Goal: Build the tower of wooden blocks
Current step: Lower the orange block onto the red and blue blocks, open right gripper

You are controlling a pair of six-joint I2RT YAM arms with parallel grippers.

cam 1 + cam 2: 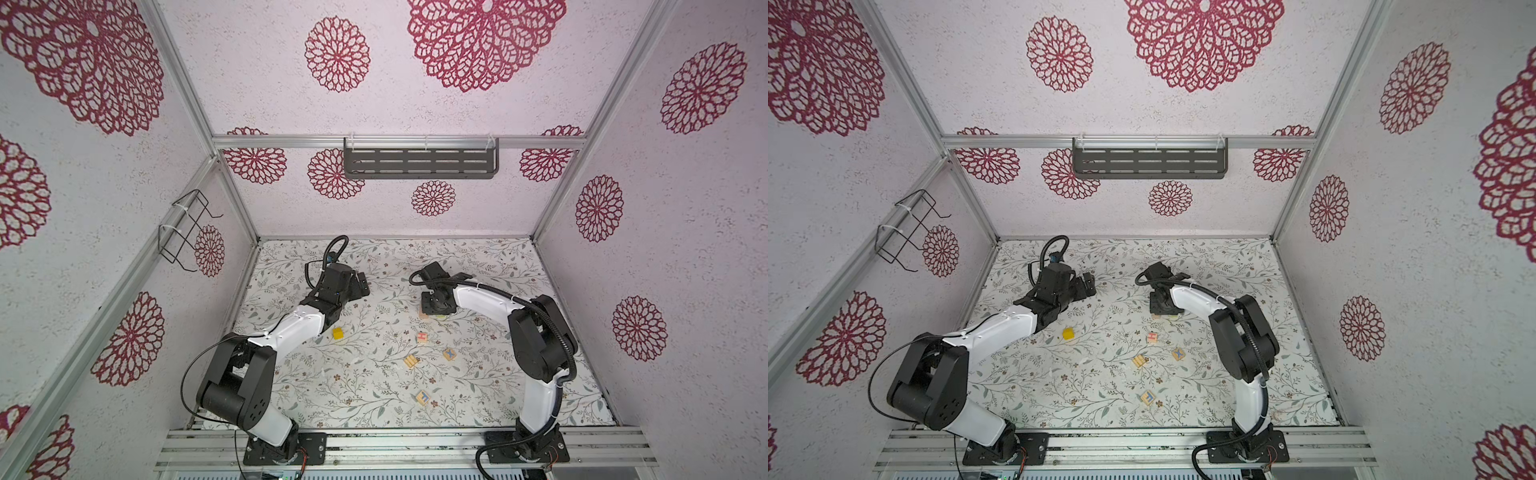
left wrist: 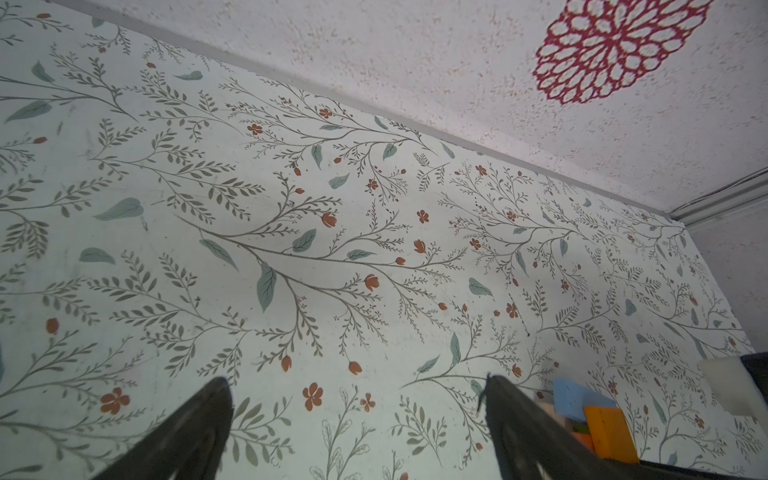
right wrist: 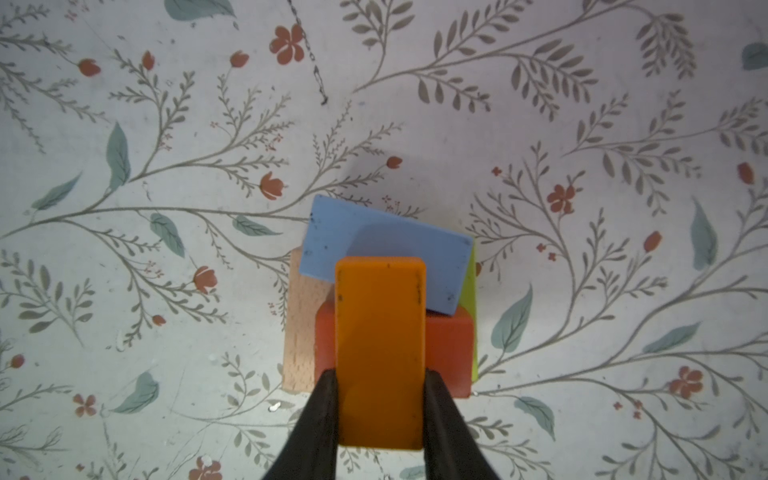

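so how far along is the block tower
Done: a tan bar and a lime bar form the base, with a red block and a blue block laid across. In hand: the right hand is shut on an orange block over them. To go: the yellow cube and four letter cubes lie loose; the left hand is open.

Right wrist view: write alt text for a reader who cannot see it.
Two black jaws clamp the long sides of an orange rectangular wooden block, held over a small stack: a blue rectangular wooden block lying askew, a red-orange wooden block, a tan wooden bar and a lime wooden edge beneath. The tabletop has a leaf-and-flower print.
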